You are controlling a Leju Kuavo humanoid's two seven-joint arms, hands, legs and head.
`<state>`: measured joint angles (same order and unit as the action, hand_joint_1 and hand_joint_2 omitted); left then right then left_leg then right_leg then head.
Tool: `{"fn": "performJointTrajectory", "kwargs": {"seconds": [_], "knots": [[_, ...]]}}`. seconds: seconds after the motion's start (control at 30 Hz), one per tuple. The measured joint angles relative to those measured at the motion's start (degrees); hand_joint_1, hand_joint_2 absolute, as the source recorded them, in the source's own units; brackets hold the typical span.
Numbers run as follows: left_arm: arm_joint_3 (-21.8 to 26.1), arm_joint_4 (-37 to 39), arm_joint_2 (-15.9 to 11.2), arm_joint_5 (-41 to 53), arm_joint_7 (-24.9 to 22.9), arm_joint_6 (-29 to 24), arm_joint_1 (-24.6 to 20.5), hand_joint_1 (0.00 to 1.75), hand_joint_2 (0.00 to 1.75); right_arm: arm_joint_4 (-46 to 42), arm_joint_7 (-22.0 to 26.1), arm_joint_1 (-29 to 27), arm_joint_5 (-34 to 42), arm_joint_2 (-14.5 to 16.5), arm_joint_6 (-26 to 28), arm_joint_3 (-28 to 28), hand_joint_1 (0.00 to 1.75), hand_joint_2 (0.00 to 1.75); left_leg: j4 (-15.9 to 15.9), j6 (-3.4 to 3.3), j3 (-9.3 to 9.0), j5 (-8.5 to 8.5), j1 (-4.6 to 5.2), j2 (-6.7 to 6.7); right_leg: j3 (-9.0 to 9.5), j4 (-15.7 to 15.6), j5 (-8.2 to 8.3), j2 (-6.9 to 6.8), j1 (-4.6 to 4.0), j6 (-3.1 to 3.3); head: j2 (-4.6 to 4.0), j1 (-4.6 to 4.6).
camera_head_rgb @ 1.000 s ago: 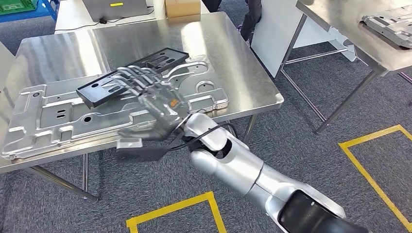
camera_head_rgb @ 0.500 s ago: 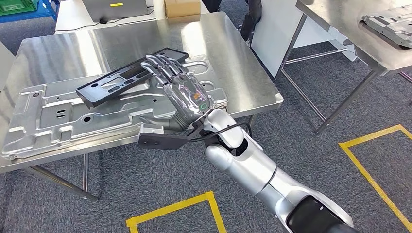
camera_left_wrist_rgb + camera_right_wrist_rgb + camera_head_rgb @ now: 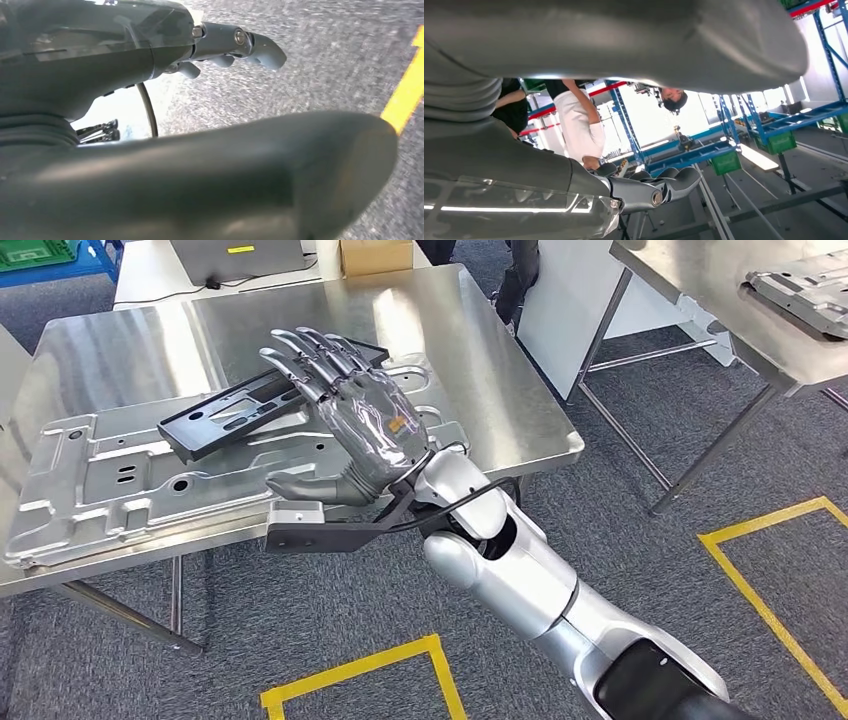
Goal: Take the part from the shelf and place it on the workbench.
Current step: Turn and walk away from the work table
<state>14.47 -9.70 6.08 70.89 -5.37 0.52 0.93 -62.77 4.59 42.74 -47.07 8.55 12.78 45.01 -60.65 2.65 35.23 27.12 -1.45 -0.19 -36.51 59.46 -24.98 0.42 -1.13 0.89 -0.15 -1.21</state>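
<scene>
Head view: right hand (image 3: 365, 430) (fingers spread, empty) above one black part (image 3: 230, 412)

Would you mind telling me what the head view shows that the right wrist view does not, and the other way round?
Head view alone: the black part lying on a silver panel on the steel workbench, with yellow floor tape below. Right wrist view alone: people standing among blue racks with green bins. Both: the right robot hand, open and holding nothing.
</scene>
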Motion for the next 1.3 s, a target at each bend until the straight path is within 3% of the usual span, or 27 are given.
{"fn": "performJointTrajectory", "kwargs": {"seconds": [0.13,0.2,0.27,0.33,0.37,0.4,0.43,0.5,0.57,0.6,0.67,0.73,0.77,0.83,0.9,0.93,0.97,1.03,1.1,1.23,1.3], "knots": [[-0.06,0.01,0.12,-0.08,0.27,0.01,0.00,0.00,0.00,-0.04,0.00,-0.33,0.04,0.09,-0.06,0.14,0.00,0.00,0.12,-0.54,0.01,-0.17,0.35,0.00,0.02,-0.09,0.18,-0.01,0.34,-0.45,0.00,0.01],[-0.08,0.02,0.40,-0.08,0.33,0.06,-0.01,0.00,0.00,-0.11,0.00,-0.38,0.09,0.22,-0.07,0.20,0.00,0.00,0.76,-1.07,-0.24,-0.70,0.02,0.16,-0.12,0.32,-0.39,-0.02,0.45,-0.86,0.00,-0.02],[-0.09,0.02,0.67,-0.09,0.39,0.15,-0.06,0.00,0.00,-0.15,0.00,-0.45,0.13,0.27,-0.08,0.23,0.00,0.00,1.36,-1.50,-0.38,-1.26,-0.52,0.36,-1.50,3.87,-3.28,-0.03,0.66,-1.35,0.00,-0.26],[-0.09,0.02,0.69,-0.09,0.41,0.22,-0.08,0.00,0.00,-0.15,0.01,-0.70,0.16,0.26,-0.08,0.28,0.00,0.00,1.43,-1.48,-0.16,-1.49,-0.78,0.46,-4.40,11.13,-7.37,-0.03,1.20,-1.85,0.00,-0.60],[-0.09,0.03,0.72,-0.09,0.42,0.30,-0.07,0.00,0.00,-0.13,0.04,-0.88,0.19,0.25,-0.08,0.32,0.00,0.00,1.41,-1.33,-0.02,-1.59,-0.97,0.50,-5.50,14.12,-8.53,-0.04,1.57,-2.15,0.00,-0.72],[-0.09,0.03,0.75,-0.08,0.47,0.38,-0.07,0.00,0.00,-0.09,0.10,-1.03,0.25,0.24,-0.06,0.36,0.00,0.00,1.39,-1.12,0.10,-1.69,-1.23,0.53,-5.71,15.30,-8.66,-0.05,1.98,-2.52,0.00,-0.79],[-0.09,0.03,0.80,-0.08,0.53,0.46,-0.08,0.00,0.00,-0.05,0.21,-1.12,0.29,0.25,-0.03,0.38,0.00,0.00,1.36,-0.87,0.18,-1.78,-1.56,0.54,-4.77,14.20,-7.75,-0.06,2.40,-2.94,0.00,-0.86],[-0.09,0.03,0.89,-0.08,0.69,0.52,-0.11,0.00,0.00,0.00,0.40,-1.09,0.45,0.29,0.02,0.41,0.00,0.00,1.18,-0.08,0.28,-1.87,-2.30,0.50,-0.36,6.84,-4.52,-0.09,3.38,-4.02,0.00,-1.08],[-0.09,0.03,0.91,-0.08,0.83,0.51,-0.15,0.00,0.00,0.01,0.56,-1.03,0.60,0.45,0.04,0.43,0.00,0.00,0.95,1.07,0.54,-2.01,-2.49,0.34,2.77,0.95,-2.82,0.22,3.68,-4.54,0.00,-1.63],[-0.09,0.03,0.91,-0.07,0.89,0.50,-0.14,0.00,0.00,0.01,0.63,-1.06,0.66,0.53,0.05,0.43,0.00,0.00,1.09,1.68,0.63,-2.24,-2.48,0.26,3.06,0.03,-2.73,0.40,3.56,-4.42,0.00,-1.74],[-0.10,0.06,1.04,-0.08,1.06,0.50,-0.10,0.00,0.00,0.02,0.75,-1.17,0.77,0.63,0.07,0.45,0.00,0.00,1.90,2.85,0.64,-2.96,-2.57,0.17,2.48,0.19,-2.44,0.58,3.22,-3.48,0.00,-1.53],[-0.14,0.10,1.23,-0.08,1.16,0.51,-0.08,0.00,0.00,0.02,0.81,-1.18,0.84,0.82,0.07,0.49,0.00,0.00,1.22,3.21,1.02,-1.95,-2.68,0.27,1.99,0.14,-1.86,0.44,3.21,-2.40,0.00,-0.90],[-0.16,0.12,1.29,-0.08,1.21,0.51,-0.08,0.00,0.00,0.02,0.82,-1.17,0.85,0.93,0.07,0.52,0.00,0.00,-0.89,3.09,1.77,-0.18,-2.54,0.32,1.74,0.06,-1.54,0.32,3.19,-1.84,0.00,-0.50],[-0.17,0.13,1.31,-0.08,1.25,0.51,-0.10,0.00,0.00,0.05,0.84,-1.29,0.89,1.04,0.05,0.58,0.00,0.00,-8.77,2.70,4.44,4.83,-1.84,0.36,1.08,0.08,-1.01,0.11,2.78,-0.90,0.00,0.22],[-0.17,0.13,1.31,-0.08,1.26,0.51,-0.09,0.00,0.00,0.15,0.88,-1.54,1.03,1.05,0.08,0.69,0.00,0.00,-15.01,2.34,6.04,7.69,-1.04,0.33,0.31,0.13,-0.44,0.01,2.19,-0.31,0.00,0.52],[-0.18,0.13,1.31,-0.07,1.25,0.51,-0.09,0.00,0.00,0.20,0.93,-1.64,1.11,1.05,0.11,0.74,0.00,0.00,-14.83,2.02,5.25,7.52,-0.71,0.33,-0.03,0.15,-0.16,0.01,1.94,-0.20,0.00,0.55],[-0.19,0.13,1.31,-0.07,1.23,0.51,-0.12,0.00,0.00,0.24,1.00,-1.69,1.19,1.05,0.15,0.77,0.00,0.00,-12.27,1.63,3.31,6.46,-0.43,0.33,-0.30,0.17,0.10,0.03,1.77,-0.19,0.00,0.55],[-0.20,0.13,1.32,-0.07,1.14,0.51,-0.24,0.00,0.00,0.26,1.15,-1.66,1.27,1.11,0.27,0.78,0.00,0.00,-4.03,0.71,-1.87,3.97,0.10,0.32,-0.68,0.29,0.57,0.07,1.48,-0.47,0.00,0.55],[-0.20,0.13,1.34,-0.07,1.03,0.50,-0.37,0.00,0.00,0.27,1.28,-1.62,1.35,1.19,0.40,0.80,0.00,0.00,0.46,-0.14,-4.31,2.89,0.50,0.18,-0.91,0.40,1.11,0.05,1.29,-0.93,0.00,0.50],[-0.18,0.16,1.45,-0.06,0.97,0.51,-0.33,0.00,0.00,0.36,1.38,-1.65,1.46,1.21,0.59,0.81,0.00,0.00,0.52,-1.42,-3.69,2.06,0.77,0.09,-1.17,0.35,1.74,-0.03,1.37,-1.71,0.00,0.43],[-0.15,0.19,1.55,-0.03,0.97,0.51,-0.38,0.00,0.00,0.43,1.38,-1.65,1.54,1.18,0.69,0.80,0.00,0.00,0.66,-2.30,-2.87,1.19,0.59,0.36,-2.17,2.57,-0.91,-0.02,1.47,-2.10,0.00,0.23]]}}
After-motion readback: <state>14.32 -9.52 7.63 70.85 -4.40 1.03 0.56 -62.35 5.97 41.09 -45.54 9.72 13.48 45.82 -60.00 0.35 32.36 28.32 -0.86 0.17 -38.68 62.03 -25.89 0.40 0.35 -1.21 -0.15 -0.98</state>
